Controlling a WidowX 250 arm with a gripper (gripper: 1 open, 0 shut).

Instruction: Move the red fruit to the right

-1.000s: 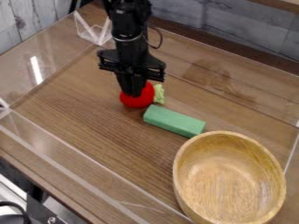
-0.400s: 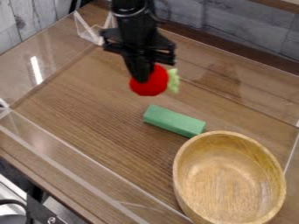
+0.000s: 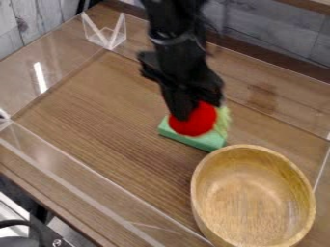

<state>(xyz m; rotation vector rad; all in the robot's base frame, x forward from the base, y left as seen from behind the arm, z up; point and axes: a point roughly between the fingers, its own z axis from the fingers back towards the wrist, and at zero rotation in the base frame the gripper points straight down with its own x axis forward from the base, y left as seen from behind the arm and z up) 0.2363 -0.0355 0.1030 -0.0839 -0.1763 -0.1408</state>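
Observation:
The red fruit (image 3: pixel 196 119) is a small round bright-red toy with a pale green leaf at its right side. It hangs above the table, gripped from above by my gripper (image 3: pixel 192 106), which is shut on it. The dark arm comes down from the top of the view and points almost straight down. The fruit is now over the flat green block (image 3: pixel 188 137), partly hiding it from the camera.
A large wooden bowl (image 3: pixel 253 200) sits at the front right, just in front of the green block. Clear plastic walls (image 3: pixel 52 68) ring the wooden tabletop (image 3: pixel 91 125) on the left, front and back.
The gripper lifted the red fruit off the table and carried it to the right and toward the camera, from left of the green block to above it. The wrist also rolled.

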